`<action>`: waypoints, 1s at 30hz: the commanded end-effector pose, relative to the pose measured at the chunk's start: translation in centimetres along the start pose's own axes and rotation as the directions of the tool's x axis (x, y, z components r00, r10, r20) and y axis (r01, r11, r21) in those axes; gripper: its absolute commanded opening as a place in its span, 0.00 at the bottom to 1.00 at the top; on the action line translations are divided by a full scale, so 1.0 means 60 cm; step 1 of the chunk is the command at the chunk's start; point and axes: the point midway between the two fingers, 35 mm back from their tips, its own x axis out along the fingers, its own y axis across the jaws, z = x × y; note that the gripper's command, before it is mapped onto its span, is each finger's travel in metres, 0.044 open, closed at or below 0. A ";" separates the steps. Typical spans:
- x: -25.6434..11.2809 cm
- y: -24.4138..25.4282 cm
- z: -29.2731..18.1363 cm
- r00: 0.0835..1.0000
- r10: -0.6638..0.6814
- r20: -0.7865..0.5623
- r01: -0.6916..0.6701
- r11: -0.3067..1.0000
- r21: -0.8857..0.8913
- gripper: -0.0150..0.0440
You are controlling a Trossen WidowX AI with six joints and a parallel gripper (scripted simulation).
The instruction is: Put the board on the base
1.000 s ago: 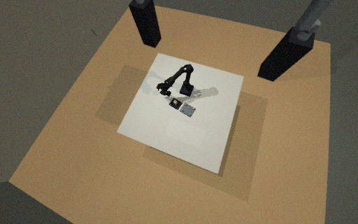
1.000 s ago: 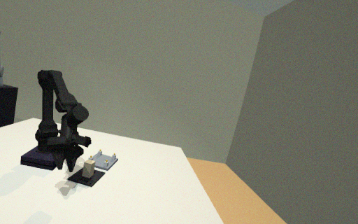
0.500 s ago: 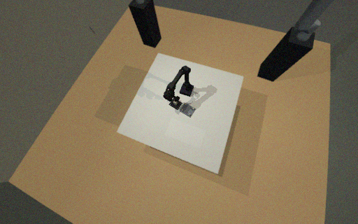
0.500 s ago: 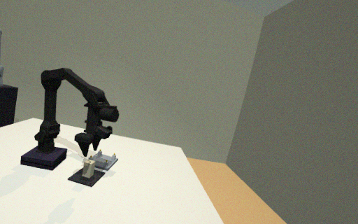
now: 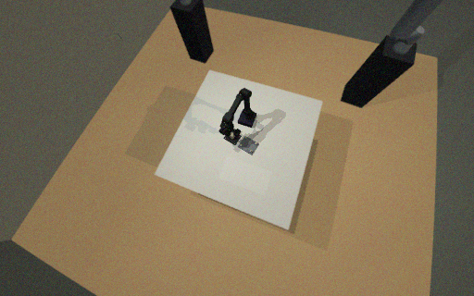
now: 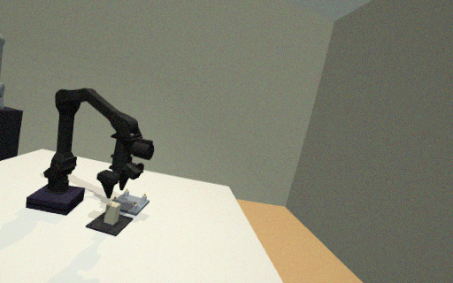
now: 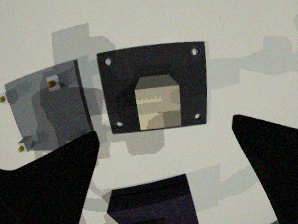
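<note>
The black board (image 5: 235,141) (image 6: 117,230) (image 7: 119,80) lies flat on the white table top, its corner holes visible in the wrist view. Its pale square handle (image 6: 111,214) (image 7: 159,102) points up. The grey base (image 5: 250,146) (image 6: 139,206) (image 7: 67,112) stands beside the board, apart from it. The wrist view shows three gold-tipped posts; the fourth is hidden or in shadow there. My gripper (image 6: 115,194) (image 7: 166,131) is open and empty, above the board and handle. In the wrist view the handle appears between the spread fingers, beyond their tips.
The arm's dark mounting block (image 5: 247,118) (image 6: 55,200) (image 7: 152,201) stands on the white table top (image 5: 204,162) (image 6: 186,239). Two tall black pedestals (image 5: 196,39) (image 5: 377,74) stand outside the white top. The base lies close to the left finger in the wrist view.
</note>
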 end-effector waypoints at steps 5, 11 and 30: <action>0.040 0.002 -0.002 1.000 0.004 -0.004 -0.004 1.000 0.006 1.00; 0.046 0.002 -0.001 1.000 0.004 -0.004 -0.004 1.000 0.006 1.00; 0.098 0.003 0.002 1.000 0.004 -0.004 -0.004 1.000 0.006 1.00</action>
